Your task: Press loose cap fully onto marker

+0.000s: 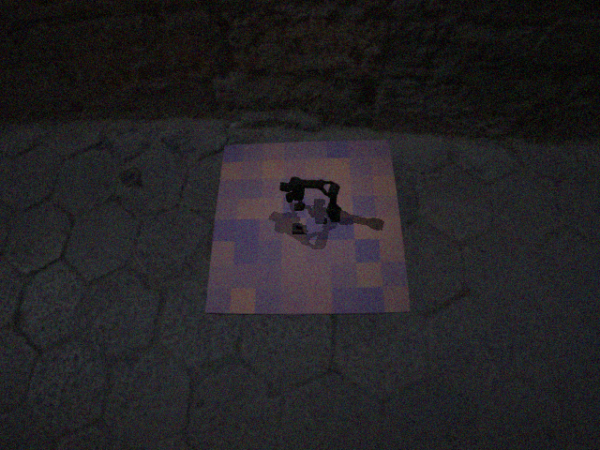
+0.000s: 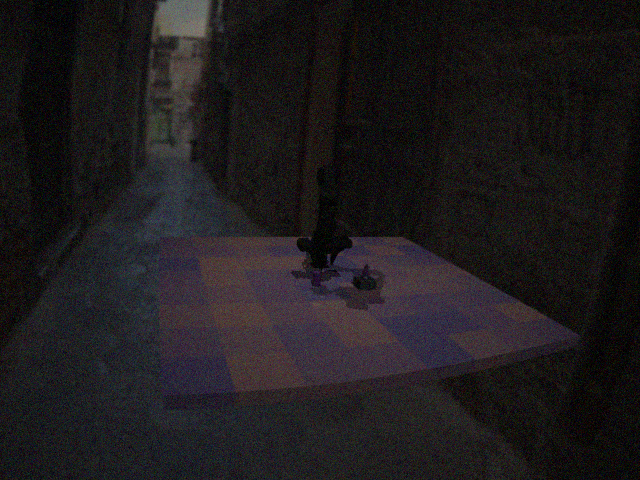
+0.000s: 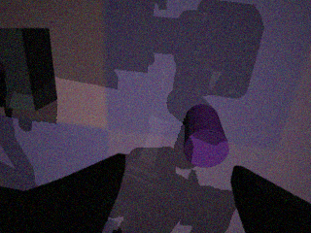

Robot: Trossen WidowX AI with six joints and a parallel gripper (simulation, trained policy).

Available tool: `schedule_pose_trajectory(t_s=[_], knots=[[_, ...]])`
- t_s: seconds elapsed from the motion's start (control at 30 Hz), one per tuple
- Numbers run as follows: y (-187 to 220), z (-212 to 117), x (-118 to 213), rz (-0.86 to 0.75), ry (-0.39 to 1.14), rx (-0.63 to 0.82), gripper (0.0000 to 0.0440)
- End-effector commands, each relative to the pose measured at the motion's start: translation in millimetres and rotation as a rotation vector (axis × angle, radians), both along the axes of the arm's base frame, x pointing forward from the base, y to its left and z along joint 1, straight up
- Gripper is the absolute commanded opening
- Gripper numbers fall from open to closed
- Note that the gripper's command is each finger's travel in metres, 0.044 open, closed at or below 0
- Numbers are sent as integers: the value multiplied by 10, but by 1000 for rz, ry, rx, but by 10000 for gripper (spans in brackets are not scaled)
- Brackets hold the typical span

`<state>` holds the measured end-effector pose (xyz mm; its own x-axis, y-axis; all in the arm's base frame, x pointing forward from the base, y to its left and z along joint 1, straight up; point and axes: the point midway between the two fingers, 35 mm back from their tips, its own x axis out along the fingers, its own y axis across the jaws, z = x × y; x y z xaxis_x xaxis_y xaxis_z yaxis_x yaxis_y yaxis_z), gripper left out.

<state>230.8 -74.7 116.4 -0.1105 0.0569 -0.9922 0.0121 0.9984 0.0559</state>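
Note:
The purple cap [image 2: 316,279] [image 3: 206,138] stands upright on the table. In the wrist view it shows ahead of the fingertips, nearer the right finger. The dark holder block [image 1: 298,228] [image 2: 364,282] [image 3: 40,68] is off to one side, cut by the left edge of the wrist view. The purple marker [image 2: 366,269] stands upright in it in the exterior view; in the wrist view it is hard to tell. My gripper [image 3: 178,167] is open and empty, above the table near the cap, not touching it. In the top view the cap cannot be made out.
The square table [image 1: 309,291] [image 2: 268,361] has a patchwork of purple, blue and orange tiles. The arm [image 1: 333,203] stands to the right of the holder in the top view. Its shadows fall around the cap and the holder. The scene is very dim.

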Motion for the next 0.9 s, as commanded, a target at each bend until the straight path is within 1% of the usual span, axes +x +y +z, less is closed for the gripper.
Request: schedule_pose_trajectory(t_s=[0.0,0.37,0.67,0.73,0.87], knots=[[-8,-114,-38,10,26,22,288],[-60,-425,-91,56,61,54,261],[-89,-572,-128,112,68,47,226],[-96,-584,-129,122,66,41,203],[-108,-536,-102,143,46,22,102]])
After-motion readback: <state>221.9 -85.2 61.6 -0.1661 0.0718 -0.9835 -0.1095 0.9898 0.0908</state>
